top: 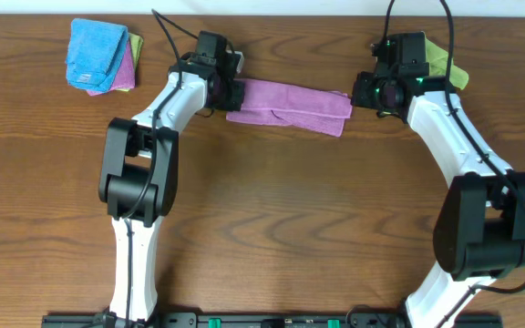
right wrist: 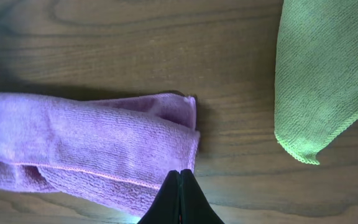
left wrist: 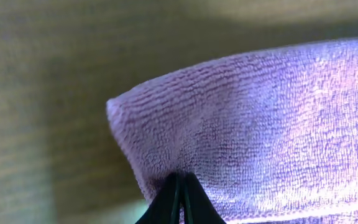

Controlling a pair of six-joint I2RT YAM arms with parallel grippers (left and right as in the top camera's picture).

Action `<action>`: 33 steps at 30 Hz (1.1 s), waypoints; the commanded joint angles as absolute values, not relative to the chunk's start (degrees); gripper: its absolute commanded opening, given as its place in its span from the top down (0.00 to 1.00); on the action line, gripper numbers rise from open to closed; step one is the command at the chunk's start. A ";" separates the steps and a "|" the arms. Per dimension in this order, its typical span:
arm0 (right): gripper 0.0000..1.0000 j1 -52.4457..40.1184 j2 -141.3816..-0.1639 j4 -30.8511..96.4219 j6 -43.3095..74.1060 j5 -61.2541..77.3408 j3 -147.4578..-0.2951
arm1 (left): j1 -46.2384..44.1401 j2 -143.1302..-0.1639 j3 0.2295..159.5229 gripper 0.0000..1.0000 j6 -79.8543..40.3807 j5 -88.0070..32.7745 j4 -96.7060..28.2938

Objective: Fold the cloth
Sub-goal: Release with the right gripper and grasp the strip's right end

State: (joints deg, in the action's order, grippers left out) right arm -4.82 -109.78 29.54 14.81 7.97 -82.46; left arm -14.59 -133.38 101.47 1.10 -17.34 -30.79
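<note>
Worktop [top: 272, 228] of brown wood is seen under both arms. At its far middle the purple cloth [top: 290, 105] is laid out as a long folded band between the two hands. A folded blue cloth [top: 94, 55] is stacked at the far left corner, and a lime-green cloth [top: 447, 59] is partly covered by the right arm. The left hand [top: 229, 94] is closed tight on the band's left end. The right hand [top: 365, 94] is closed too, at the band's right end; no fabric is caught there.
</note>
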 commanded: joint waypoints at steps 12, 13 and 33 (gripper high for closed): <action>0.99 -5.28 -109.21 31.16 12.95 6.68 -83.57 | -14.61 -133.05 100.12 0.94 6.48 3.38 -40.07; 0.99 -5.28 -109.21 31.42 12.97 6.17 -83.57 | -14.52 -133.05 100.12 0.94 6.50 4.25 -40.47; 0.62 -4.40 -117.75 25.28 17.58 33.34 -83.57 | -13.04 -133.05 100.12 0.94 7.07 2.94 -42.63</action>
